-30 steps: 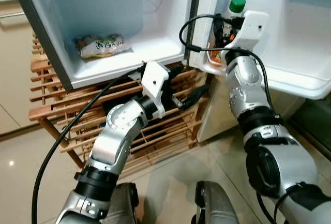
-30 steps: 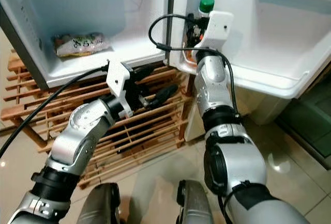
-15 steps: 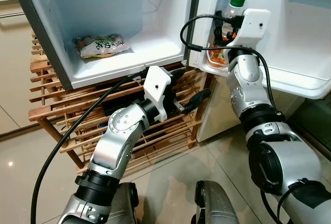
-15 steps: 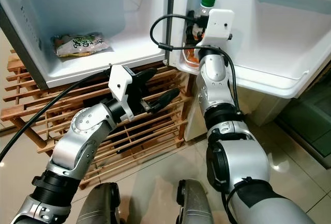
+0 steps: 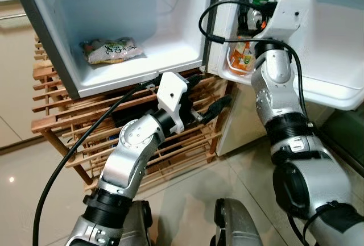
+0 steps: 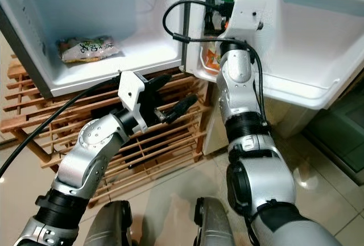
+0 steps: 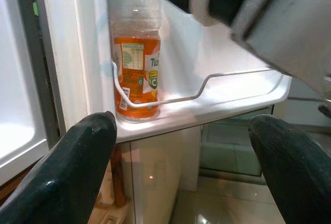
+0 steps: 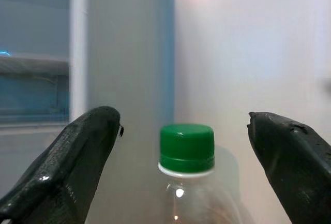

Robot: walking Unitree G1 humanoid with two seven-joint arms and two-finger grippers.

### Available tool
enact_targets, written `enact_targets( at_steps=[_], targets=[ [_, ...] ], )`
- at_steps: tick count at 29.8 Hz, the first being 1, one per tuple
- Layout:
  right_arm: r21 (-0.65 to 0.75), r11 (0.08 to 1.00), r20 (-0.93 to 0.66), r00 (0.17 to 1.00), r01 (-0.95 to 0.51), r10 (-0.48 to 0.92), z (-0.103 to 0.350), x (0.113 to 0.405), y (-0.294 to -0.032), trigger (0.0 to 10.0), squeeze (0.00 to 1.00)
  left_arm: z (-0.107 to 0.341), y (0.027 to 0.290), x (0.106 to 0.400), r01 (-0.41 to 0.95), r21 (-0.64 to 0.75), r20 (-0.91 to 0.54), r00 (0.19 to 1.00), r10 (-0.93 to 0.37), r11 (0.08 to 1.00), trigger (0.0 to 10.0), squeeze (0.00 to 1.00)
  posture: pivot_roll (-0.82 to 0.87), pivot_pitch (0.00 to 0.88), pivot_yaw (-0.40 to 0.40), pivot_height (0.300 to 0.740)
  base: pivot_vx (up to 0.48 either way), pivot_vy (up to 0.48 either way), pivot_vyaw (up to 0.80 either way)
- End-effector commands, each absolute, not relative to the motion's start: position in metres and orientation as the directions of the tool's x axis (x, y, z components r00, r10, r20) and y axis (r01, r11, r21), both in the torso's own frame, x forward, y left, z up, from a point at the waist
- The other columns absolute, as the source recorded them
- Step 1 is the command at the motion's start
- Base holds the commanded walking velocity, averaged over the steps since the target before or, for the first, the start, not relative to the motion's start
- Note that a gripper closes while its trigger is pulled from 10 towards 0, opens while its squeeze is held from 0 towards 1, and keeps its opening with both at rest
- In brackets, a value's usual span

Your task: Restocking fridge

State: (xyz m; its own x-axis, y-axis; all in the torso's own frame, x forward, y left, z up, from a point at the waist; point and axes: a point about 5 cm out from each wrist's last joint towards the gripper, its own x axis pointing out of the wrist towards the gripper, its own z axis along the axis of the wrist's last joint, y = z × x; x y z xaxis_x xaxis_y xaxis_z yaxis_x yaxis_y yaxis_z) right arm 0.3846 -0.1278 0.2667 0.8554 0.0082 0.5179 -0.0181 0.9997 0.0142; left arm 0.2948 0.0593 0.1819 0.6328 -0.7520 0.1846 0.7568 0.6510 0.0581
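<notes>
Where we look: into the open fridge point(image 5: 170, 24).
Bottle point(image 7: 137, 74): we see it upright on the door shelf point(image 7: 217, 105), behind the wire rail.
Right gripper point(image 8: 186, 146): fingers spread, on either side of the green cap point(image 8: 186, 147), not touching.
Left gripper point(image 5: 207, 95): fingers apart, empty, before the wooden rack point(image 5: 62, 115).

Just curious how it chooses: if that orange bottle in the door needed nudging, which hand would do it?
Probably the right hand: it is open around the top of the bottle on the door shelf. The left hand sits lower, by the wooden rack.
</notes>
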Motion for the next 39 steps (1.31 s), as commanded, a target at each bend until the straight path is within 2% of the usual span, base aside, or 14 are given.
enact_targets(
  at_steps=[1,4,5,6,7,8,15,16,19,23,28,31,39],
  targets=[
    [0.003,1.000,0.520,0.854,-0.021,0.016,0.270,0.380,-0.124,10.0,1.00,0.185,0.061,0.293,0.748,0.074,0.196,0.638,-0.745,0.660,10.0,0.00,-0.10,0.000,-0.009,0.613,0.000,0.000,0.00],
    [0.005,0.996,0.486,0.871,-0.087,0.074,0.256,0.366,-0.117,10.0,1.00,0.181,0.061,0.293,0.747,0.074,0.188,0.640,-0.745,0.660,10.0,0.00,-0.11,0.000,-0.016,0.613,0.000,0.000,0.00],
    [0.010,0.995,0.468,0.880,-0.096,0.080,0.251,0.360,-0.117,10.0,0.82,0.181,0.060,0.294,0.746,0.077,0.185,0.641,-0.745,0.661,10.0,0.00,-0.12,0.000,-0.018,0.613,0.000,0.000,0.00],
    [0.008,0.996,0.450,0.889,-0.094,0.080,0.245,0.353,-0.119,10.0,0.44,0.180,0.060,0.294,0.743,0.076,0.183,0.645,-0.742,0.665,10.0,0.00,-0.12,0.000,-0.020,0.613,0.000,0.000,0.00],
    [0.008,0.996,0.435,0.897,-0.094,0.082,0.239,0.345,-0.122,10.0,0.13,0.179,0.060,0.294,0.739,0.075,0.180,0.651,-0.738,0.670,10.0,0.00,-0.13,0.000,-0.020,0.613,0.000,0.000,0.00],
    [0.007,0.995,0.427,0.900,-0.099,0.087,0.233,0.336,-0.124,10.0,0.00,0.177,0.061,0.294,0.733,0.072,0.177,0.658,-0.732,0.677,10.0,0.00,-0.14,0.000,-0.018,0.613,0.000,0.000,0.00],
    [-0.065,0.988,0.404,0.902,-0.140,0.154,0.209,0.297,-0.131,10.0,0.00,0.169,0.073,0.295,0.665,0.003,0.167,0.736,-0.656,0.747,10.0,0.00,-0.17,0.000,-0.004,0.613,0.000,0.000,0.00],
    [-0.111,0.985,0.390,0.905,-0.135,0.168,0.201,0.290,-0.134,10.0,0.00,0.166,0.079,0.294,0.636,-0.021,0.162,0.763,-0.625,0.771,10.0,0.00,-0.18,0.000,0.006,0.613,0.000,0.000,0.00],
    [-0.120,0.988,0.286,0.950,-0.094,0.125,0.170,0.275,-0.153,10.0,0.00,0.160,0.099,0.295,0.500,-0.104,0.161,0.861,-0.482,0.860,10.0,0.00,-0.18,0.000,0.020,0.627,0.000,0.000,0.00],
    [-0.040,0.998,0.169,0.984,-0.043,0.049,0.142,0.274,-0.169,10.0,0.00,0.150,0.106,0.295,0.419,-0.081,0.121,0.905,-0.408,0.904,10.0,0.00,-0.16,0.000,0.009,0.647,0.000,0.000,0.00],
    [0.011,0.999,0.119,0.992,-0.051,0.049,0.132,0.273,-0.169,10.0,0.00,0.143,0.120,0.292,0.353,-0.046,0.075,0.934,-0.349,0.934,10.0,0.00,-0.15,0.000,0.018,0.667,0.000,0.000,0.00],
    [0.019,0.998,0.118,0.991,-0.067,0.065,0.131,0.276,-0.165,10.0,0.00,0.136,0.123,0.290,0.375,-0.008,0.030,0.927,-0.375,0.927,10.0,0.00,-0.14,0.000,0.020,0.682,0.000,0.000,0.00],
    [0.020,0.995,0.124,0.988,-0.093,0.090,0.134,0.284,-0.168,10.0,0.00,0.142,0.122,0.295,0.366,0.006,0.068,0.928,-0.365,0.931,10.0,0.00,-0.14,0.000,0.015,0.727,0.000,0.000,0.00]
  ],
)
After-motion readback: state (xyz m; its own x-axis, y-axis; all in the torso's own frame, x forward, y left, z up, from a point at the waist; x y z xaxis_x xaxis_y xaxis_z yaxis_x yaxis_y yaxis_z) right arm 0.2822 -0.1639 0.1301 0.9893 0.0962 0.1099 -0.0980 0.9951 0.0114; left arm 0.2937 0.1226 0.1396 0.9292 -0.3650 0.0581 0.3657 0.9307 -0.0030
